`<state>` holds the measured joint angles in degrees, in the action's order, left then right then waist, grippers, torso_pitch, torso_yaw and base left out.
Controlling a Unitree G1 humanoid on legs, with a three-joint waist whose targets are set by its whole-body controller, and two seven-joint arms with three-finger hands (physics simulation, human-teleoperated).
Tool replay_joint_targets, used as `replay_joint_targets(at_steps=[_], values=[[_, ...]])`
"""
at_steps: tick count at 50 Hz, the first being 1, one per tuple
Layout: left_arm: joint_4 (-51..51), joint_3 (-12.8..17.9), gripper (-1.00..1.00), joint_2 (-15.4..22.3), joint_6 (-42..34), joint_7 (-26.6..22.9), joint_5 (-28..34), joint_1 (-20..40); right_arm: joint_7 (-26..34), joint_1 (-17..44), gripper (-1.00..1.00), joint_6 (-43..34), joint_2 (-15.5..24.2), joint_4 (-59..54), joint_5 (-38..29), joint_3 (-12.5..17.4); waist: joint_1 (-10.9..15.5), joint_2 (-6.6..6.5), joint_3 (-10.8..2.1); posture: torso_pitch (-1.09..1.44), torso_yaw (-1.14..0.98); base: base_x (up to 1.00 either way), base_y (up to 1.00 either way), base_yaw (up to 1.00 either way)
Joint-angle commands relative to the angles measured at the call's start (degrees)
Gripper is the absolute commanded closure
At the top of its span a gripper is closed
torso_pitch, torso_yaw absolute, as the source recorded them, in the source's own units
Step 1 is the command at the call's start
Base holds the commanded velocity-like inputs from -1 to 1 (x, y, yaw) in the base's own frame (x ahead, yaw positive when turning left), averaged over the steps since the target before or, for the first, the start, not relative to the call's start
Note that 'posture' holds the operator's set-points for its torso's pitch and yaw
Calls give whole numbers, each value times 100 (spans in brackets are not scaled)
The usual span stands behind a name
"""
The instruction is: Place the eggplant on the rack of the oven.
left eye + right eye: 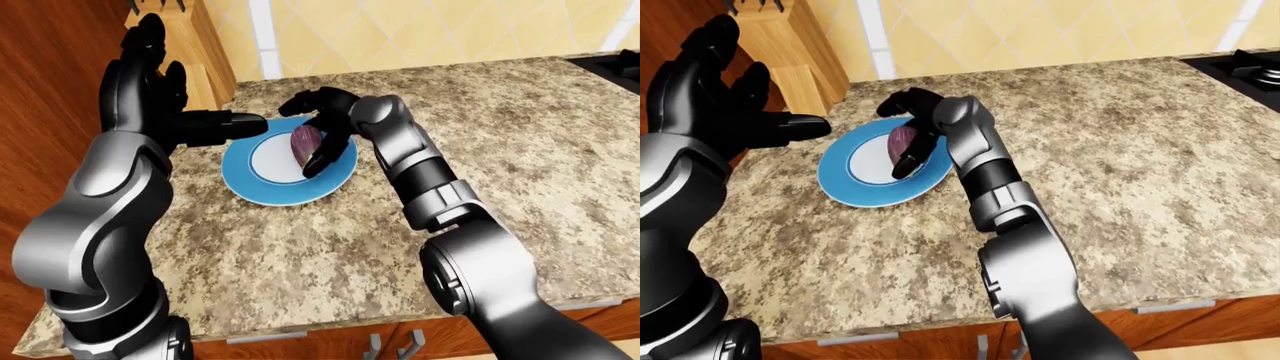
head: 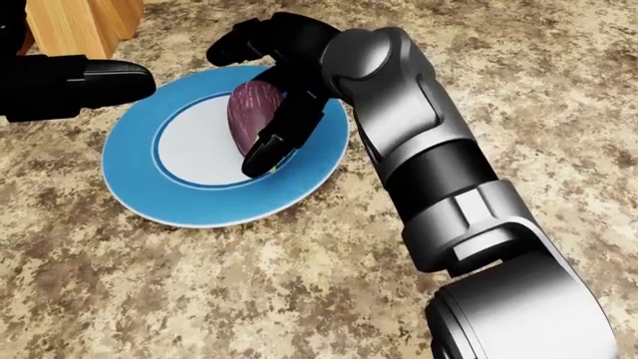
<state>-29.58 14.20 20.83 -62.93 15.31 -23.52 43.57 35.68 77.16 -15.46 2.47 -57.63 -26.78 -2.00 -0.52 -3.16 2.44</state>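
1. My right robot hand (image 2: 274, 97) is down on the blue plate (image 2: 174, 202), its black fingers (image 2: 267, 146) wrapped partly round the eggplant (image 2: 249, 112). One finger runs down the eggplant's right side in the head view and the others arch over its top; I cannot tell for sure whether the grip is fully closed.
2. The eggplant is a dark purple piece lying on the plate's white centre, toward the plate's right side in the head view, touching my fingers.
3. The plate sits on the speckled granite bench (image 1: 520, 150), near the bench's left edge and toward its far left corner as the left-eye view shows it.
4. My left robot hand (image 1: 715, 97) is held up above the bench's left edge, just beside the plate. Its fingers are spread wide and it holds nothing; one finger (image 1: 225, 124) points toward the plate's rim.
5. A wooden knife block (image 1: 185, 45) stands in the far left corner of the bench, beyond the plate, against the yellow tiled wall (image 1: 420, 30).
6. A black stove (image 1: 1245, 67) shows at the bench's far right edge in the right-eye view.
7. Below the bench's near edge I see wooden cabinet fronts with metal handles (image 1: 410, 343).
8. I can read no brand, label or writing on any of these things.
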Motion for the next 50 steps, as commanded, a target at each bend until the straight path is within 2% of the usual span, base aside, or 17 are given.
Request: replay_joint_targets(at_steps=[1,3,4,7,10,12,14,17,19,22,32,34,40,50], values=[[-116,61,-100,55,182,-1,32,183,15,213,-55,82,23,175,-2,28,-17,-18,-155,0,0,0,0,0],[-113,55,-100,54,188,-7,42,178,6,247,-39,82,18,166,-6,41,-15,-18,-158,0,0,0,0,0],[-117,61,-100,54,183,-9,40,178,-1,267,-17,93,16,149,-4,47,-15,-19,-159,0,0,0,0,0],[-116,64,-100,49,188,-13,46,170,-10,329,-15,95,7,130,0,57,-16,-24,-157,0,0,0,0,0],[-116,64,-100,48,179,-13,46,184,-62,407,8,136,12,60,7,71,-18,-29,-154,0,0,0,0,0],[-111,56,-100,42,187,-15,51,182,-77,449,7,140,11,31,15,76,-17,-31,-152,0,0,0,0,0],[-113,37,-100,30,199,-18,63,165,-112,470,15,181,15,-14,25,83,-17,-32,-149,0,0,0,0,0],[-137,48,-100,26,163,-16,63,177,-208,538,46,249,15,-73,11,85,-18,-33,-148,0,0,0,0,0],[-131,36,-100,18,180,-21,76,162,-260,616,57,257,14,-106,43,116,-19,-36,-148,0,0,0,0,0],[-147,42,-100,11,164,-22,78,169,-367,773,100,251,17,-112,128,170,-20,-41,-147,0,0,0,0,0],[-157,46,-100,9,155,-32,86,172,-683,1035,100,30,38,-6,431,271,-22,-39,-127,0,0,0,0,0],[-178,50,-100,8,129,-27,77,181,-946,1139,100,-128,71,-15,595,400,-19,-33,-130,0,0,0,0,0],[-195,33,-100,-6,124,-28,84,175,-1117,1300,100,-281,185,38,782,345,-10,-23,-116,0,0,0,0,0],[-230,47,-100,-12,103,6,54,206,-1563,1393,100,-659,467,87,1260,521,-1,-2,-107,0,0,0,0,0]])
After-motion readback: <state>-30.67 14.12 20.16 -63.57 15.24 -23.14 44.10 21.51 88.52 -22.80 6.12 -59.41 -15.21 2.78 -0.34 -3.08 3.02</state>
